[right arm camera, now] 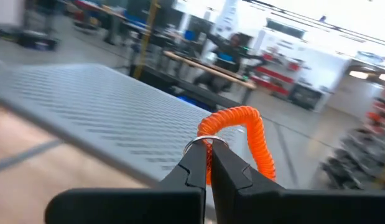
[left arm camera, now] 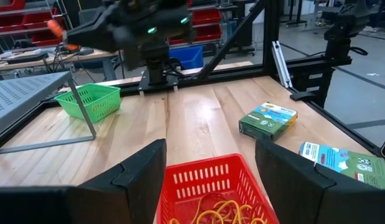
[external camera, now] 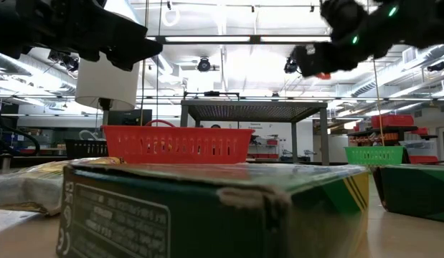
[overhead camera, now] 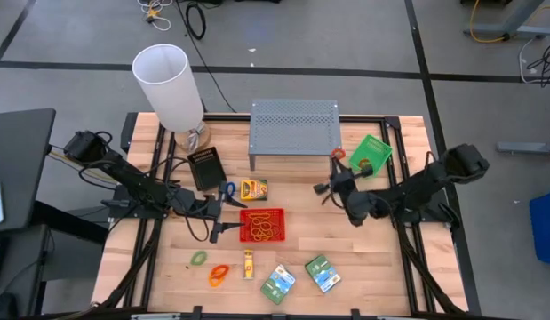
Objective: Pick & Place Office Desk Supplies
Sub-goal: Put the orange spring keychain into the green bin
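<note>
My right gripper [right arm camera: 209, 149] is shut on an orange coiled cord [right arm camera: 239, 124] and hangs in the air over the grey stand's right front corner [overhead camera: 332, 158], next to the green mesh tray [overhead camera: 370, 154]. My left gripper [left arm camera: 211, 168] is open and raised above the left end of the red mesh tray [overhead camera: 262, 226], which holds orange rubber bands [left arm camera: 217, 211]. Its fingers hang above the tray and touch nothing. The crayon box [overhead camera: 253, 188], the black box [overhead camera: 206, 167] and two green-blue packets [overhead camera: 278, 283] [overhead camera: 322, 273] lie flat on the table. My right gripper pinches the orange coiled cord between its two fingertips at the end that carries a small metal ring [right arm camera: 201, 142]. The coil arches up and over beyond the fingers [right arm camera: 248, 180], lifted clear of the table and the stand.
The tall white lampshade [overhead camera: 171, 84] stands at the table's far left and the grey perforated stand [overhead camera: 293, 132] at the far middle. Blue-handled scissors [overhead camera: 227, 190] lie by the crayon box. A green band [overhead camera: 198, 258], an orange band [overhead camera: 219, 274] and a small yellow piece [overhead camera: 249, 263] lie near the front.
</note>
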